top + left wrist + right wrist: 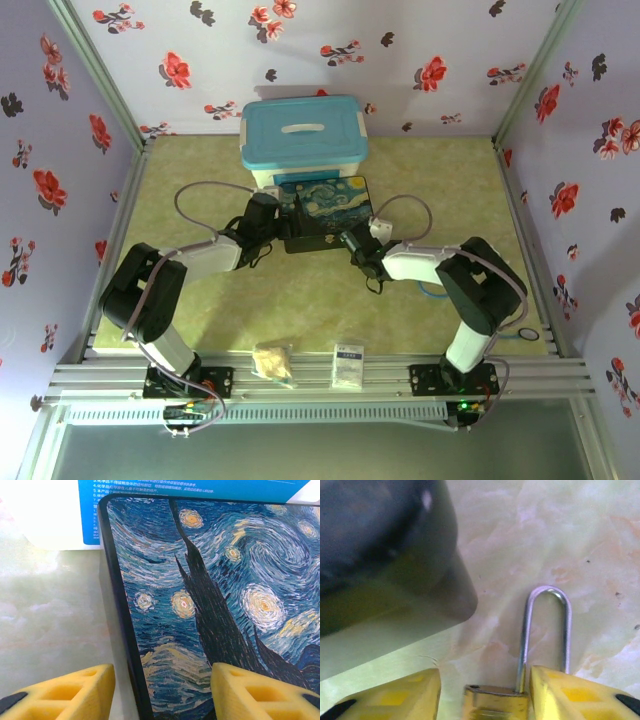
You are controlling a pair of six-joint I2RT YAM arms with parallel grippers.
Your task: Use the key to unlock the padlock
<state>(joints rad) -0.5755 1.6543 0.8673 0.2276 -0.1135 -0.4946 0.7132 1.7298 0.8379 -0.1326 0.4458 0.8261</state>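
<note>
Padlock (495, 702), small brass, silver U-shackle, inside spread right gripper (484, 680), likely for pickup; spread left gripper (162, 672) straddles dark swirl-sky painted tin (225, 580) edge.

Black-and-white arms (190, 262) carry grey cables (195, 188) and yellow honeycomb jaws.

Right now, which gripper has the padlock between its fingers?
The right gripper: the brass padlock sits between its yellow fingers. The left gripper straddles the painted tin's edge instead.
</note>
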